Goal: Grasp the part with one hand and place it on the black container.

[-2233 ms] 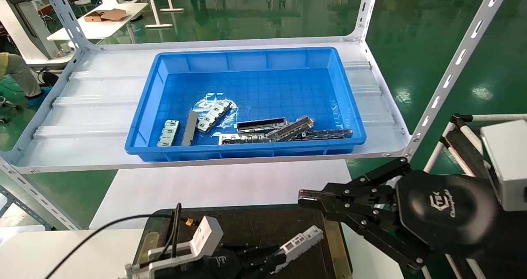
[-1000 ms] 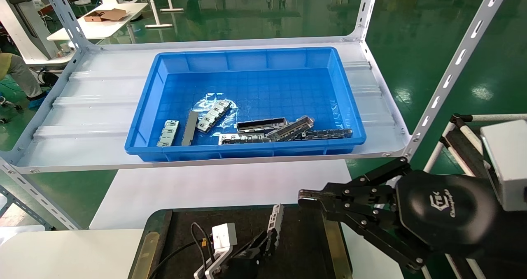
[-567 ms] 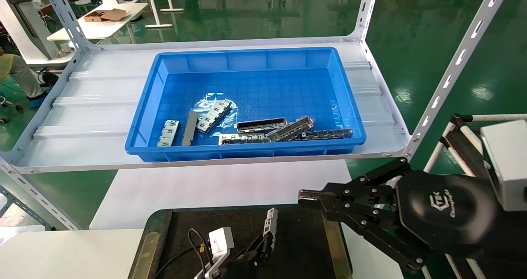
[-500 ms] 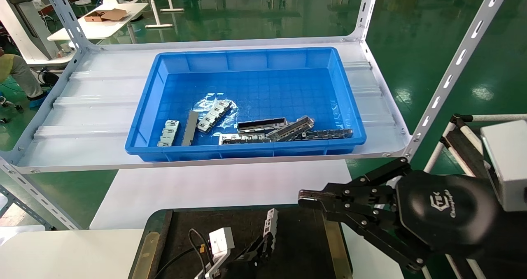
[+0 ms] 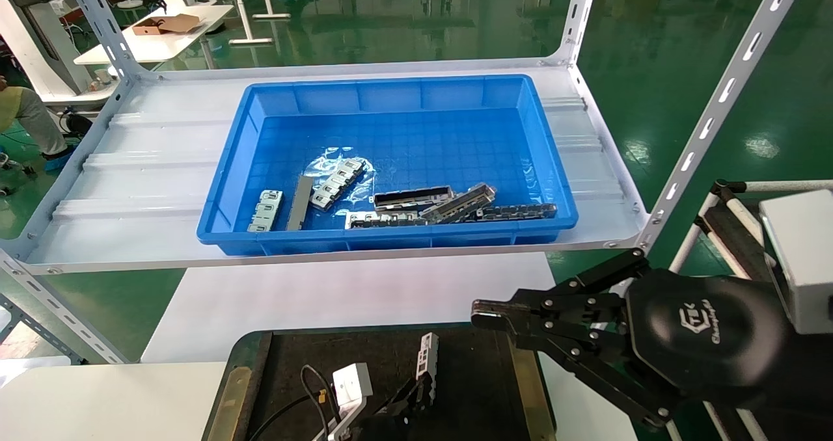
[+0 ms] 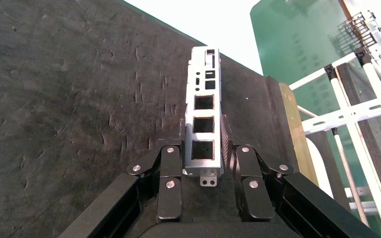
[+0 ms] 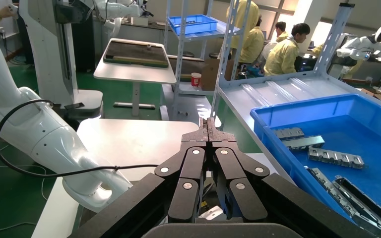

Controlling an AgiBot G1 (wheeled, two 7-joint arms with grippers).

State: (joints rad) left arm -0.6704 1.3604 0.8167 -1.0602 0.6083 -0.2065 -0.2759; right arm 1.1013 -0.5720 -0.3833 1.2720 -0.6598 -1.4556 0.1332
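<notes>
The part (image 5: pixel 427 358), a thin silver-grey strip with rectangular cutouts, is held at its near end by my left gripper (image 5: pixel 416 394) over the middle of the black container (image 5: pixel 364 356). In the left wrist view my left gripper (image 6: pixel 203 148) has a finger on each side of the part (image 6: pixel 203 124), close over the container's rough black surface (image 6: pixel 79 99). I cannot tell whether the part touches the surface. My right gripper (image 5: pixel 487 315) is shut and empty, above the container's right rim; its closed jaws also show in the right wrist view (image 7: pixel 208 124).
A blue bin (image 5: pixel 390 95) on the white shelf behind the container holds several more metal parts (image 5: pixel 416 210); it also shows in the right wrist view (image 7: pixel 327 106). A white table (image 5: pixel 351 291) lies under the shelf. Shelf posts (image 5: pixel 716 103) stand at the right.
My left gripper has turned from pointing right to pointing away and carried the part to the container's middle. In the last half second it held still. The right arm has not moved.
</notes>
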